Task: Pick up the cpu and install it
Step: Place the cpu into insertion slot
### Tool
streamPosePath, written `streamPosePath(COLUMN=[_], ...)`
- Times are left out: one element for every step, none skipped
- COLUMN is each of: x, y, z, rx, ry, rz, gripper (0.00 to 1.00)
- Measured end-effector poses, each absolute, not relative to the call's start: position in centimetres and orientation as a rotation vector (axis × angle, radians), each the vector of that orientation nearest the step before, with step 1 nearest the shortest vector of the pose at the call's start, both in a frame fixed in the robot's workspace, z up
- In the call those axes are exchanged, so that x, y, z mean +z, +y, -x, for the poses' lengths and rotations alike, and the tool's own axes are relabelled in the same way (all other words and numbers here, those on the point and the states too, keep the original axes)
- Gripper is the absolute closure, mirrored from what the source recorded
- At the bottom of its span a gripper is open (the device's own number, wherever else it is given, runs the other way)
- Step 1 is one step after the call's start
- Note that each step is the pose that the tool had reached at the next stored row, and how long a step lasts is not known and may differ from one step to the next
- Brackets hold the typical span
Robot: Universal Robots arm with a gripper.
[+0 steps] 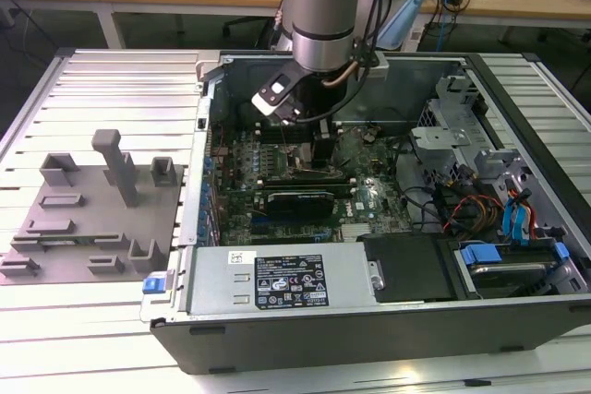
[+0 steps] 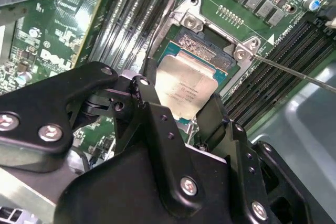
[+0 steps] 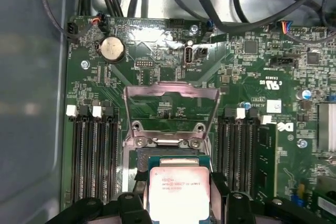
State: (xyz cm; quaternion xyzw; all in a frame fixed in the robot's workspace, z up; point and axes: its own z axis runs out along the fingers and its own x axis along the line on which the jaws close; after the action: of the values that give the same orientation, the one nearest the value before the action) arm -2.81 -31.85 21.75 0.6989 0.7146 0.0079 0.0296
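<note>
Down inside the open computer case, the pincer pinches the cpu by two of its sides, with its black fingers pressed on the thin edges. The cpu sits just over the socket on the green board, shiny grey top up. In the second wrist view it looks a bit tipped and not quite lined up with the square hole. I think that is the big danger: if it goes down crooked, one corner could land first and hurt the tiny pins below. The thin grip could also slip and drop the cpu. Just past it the metal lid of the socket stands open, with a wire lever beside it, and the fingers could bump them. Long black memory slots lie on both sides.
</note>
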Motion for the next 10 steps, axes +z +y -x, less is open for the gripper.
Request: streamPosePath(x=[21.6, 21.5, 21.4, 21.3, 21.3, 21.2, 21.1, 21.0, 20.8, 20.6], y=[-31.8, -31.8, -31.7, -31.7, -31.6, -31.6, -31.5, -31.5, -31.5, -31.4], z=[2.8, 2.8, 2.8, 2.8, 2.8, 2.9, 2.9, 3.0, 3.0, 3.0], rx=[0.024, 0.024, 0.024, 0.024, 0.023, 0.024, 0.024, 0.024, 0.023, 0.023], ry=[2.201, 2.198, 2.196, 2.193, 2.191, 2.19, 2.189, 2.188, 2.187, 2.185], rz=[-2.158, -2.16, -2.163, -2.166, -2.168, -2.169, -2.17, -2.171, -2.172, -2.174], gripper=[0.45, 0.45, 0.45, 0.45, 0.45, 0.45, 0.45, 0.45, 0.45, 0.45])
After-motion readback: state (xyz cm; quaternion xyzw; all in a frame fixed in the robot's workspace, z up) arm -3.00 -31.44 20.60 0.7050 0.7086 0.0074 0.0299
